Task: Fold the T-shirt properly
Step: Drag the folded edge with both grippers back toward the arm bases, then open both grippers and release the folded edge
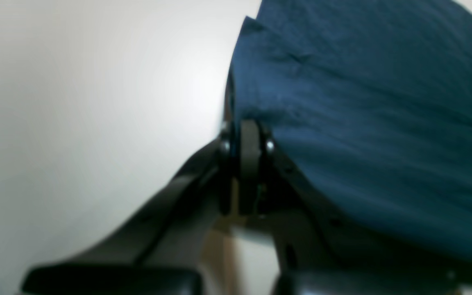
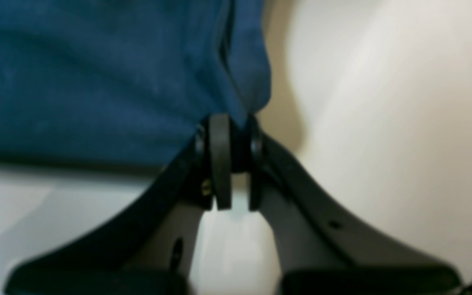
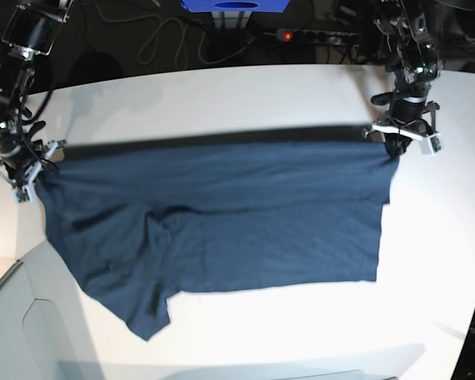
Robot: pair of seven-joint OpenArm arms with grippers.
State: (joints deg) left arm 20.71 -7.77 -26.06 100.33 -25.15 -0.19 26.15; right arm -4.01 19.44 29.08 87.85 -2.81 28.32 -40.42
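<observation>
Lower hem corner: nearest the base camera, one drooping corner of the plain dark navy blue soft cotton T-shirt [image 3: 214,222] is seen trailing on the white table [image 3: 301,332]; it could be dragged under and folded crooked if the cloth is carried forward.
Right gripper [image 3: 20,170]: at the left of the base view, its black jaws are clamped on a bunched fabric corner, which is confirmed in the right wrist view [image 2: 232,135]. Only a small pinch is held, so a slip is judged possible under the shirt's weight.
T-shirt position: the upper edge is stretched between both arms and lifted well above the table, as its shadow line suggests; the body is draped over the tabletop below.
Middle crease: a rumpled patch at left of centre could be locked into the fold if not flattened.
Left gripper [image 3: 397,142]: at the right, it is closed on the opposite corner, as seen in the left wrist view [image 1: 246,135]. Uneven pulling could skew the edge or tear a corner free.
</observation>
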